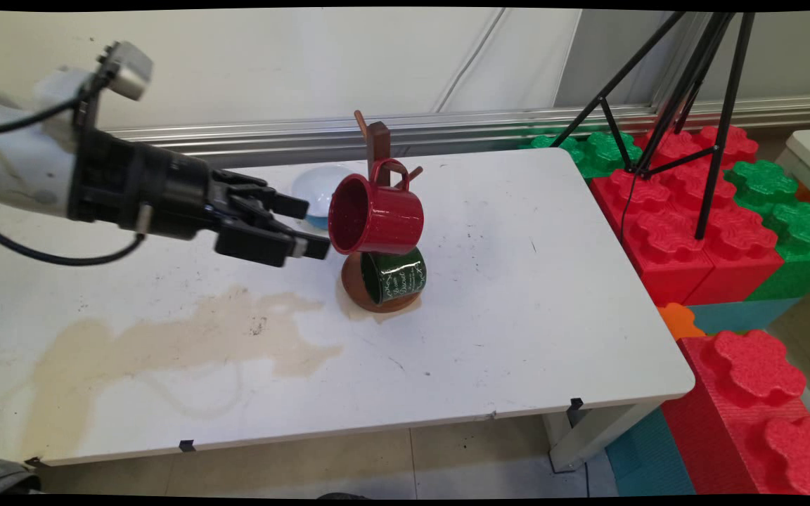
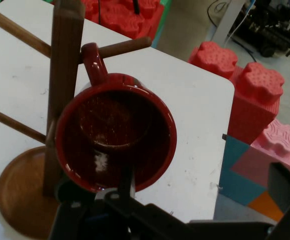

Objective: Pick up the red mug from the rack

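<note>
Red enamel catches the eye first: the red mug [image 1: 375, 214] hangs by its handle on a peg of the wooden mug tree [image 1: 379, 144], its mouth turned toward the black gripper [image 1: 310, 226]. Below it a green mug [image 1: 396, 275] lies against the tree's round base, and a pale blue bowl [image 1: 317, 190] sits on the white table [image 1: 517, 302] just behind the hand. The likely trouble is a sideways nudge; the mug rests on the peg by its handle loop alone, so a push at the rim could swing it or tip the light stand, and the green mug beneath could roll. The fingers stand well apart. In the hand view one finger [image 2: 126, 187] reaches up at the rim's lower edge, seemingly touching it, while the other sits far off to the right; nothing is clamped between them.
</note>
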{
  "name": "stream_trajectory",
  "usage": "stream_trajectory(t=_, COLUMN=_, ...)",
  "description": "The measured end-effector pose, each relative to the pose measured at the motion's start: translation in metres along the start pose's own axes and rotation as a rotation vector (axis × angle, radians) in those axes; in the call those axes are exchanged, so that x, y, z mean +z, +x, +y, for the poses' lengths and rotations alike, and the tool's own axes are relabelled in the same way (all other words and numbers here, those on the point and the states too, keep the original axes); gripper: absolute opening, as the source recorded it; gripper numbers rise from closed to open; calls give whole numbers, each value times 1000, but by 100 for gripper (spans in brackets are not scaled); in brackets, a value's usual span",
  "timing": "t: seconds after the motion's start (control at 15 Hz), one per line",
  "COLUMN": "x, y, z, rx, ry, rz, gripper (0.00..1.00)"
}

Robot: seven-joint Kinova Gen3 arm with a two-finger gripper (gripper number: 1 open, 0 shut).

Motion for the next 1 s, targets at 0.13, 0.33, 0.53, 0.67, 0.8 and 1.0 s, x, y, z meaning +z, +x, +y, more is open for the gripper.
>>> stream_trajectory(t=0.13, x=14, y=0, z=1, rx=-10, ry=3, rz=3, gripper=100)
stream_trajectory(t=0.33, x=31, y=1, z=3, rx=-21, ry=10, rz=11, gripper=100)
stream_trajectory(t=0.53, x=48, y=3, z=3, rx=-29, ry=18, rz=15, gripper=100)
stream_trajectory(t=0.67, x=56, y=4, z=4, rx=-30, ry=21, rz=18, gripper=100)
stream_trajectory(t=0.8, x=63, y=5, z=4, rx=-30, ry=23, rz=20, gripper=100)
stream_trajectory(t=1.0, x=75, y=8, z=4, rx=-31, ry=34, rz=24, gripper=100)
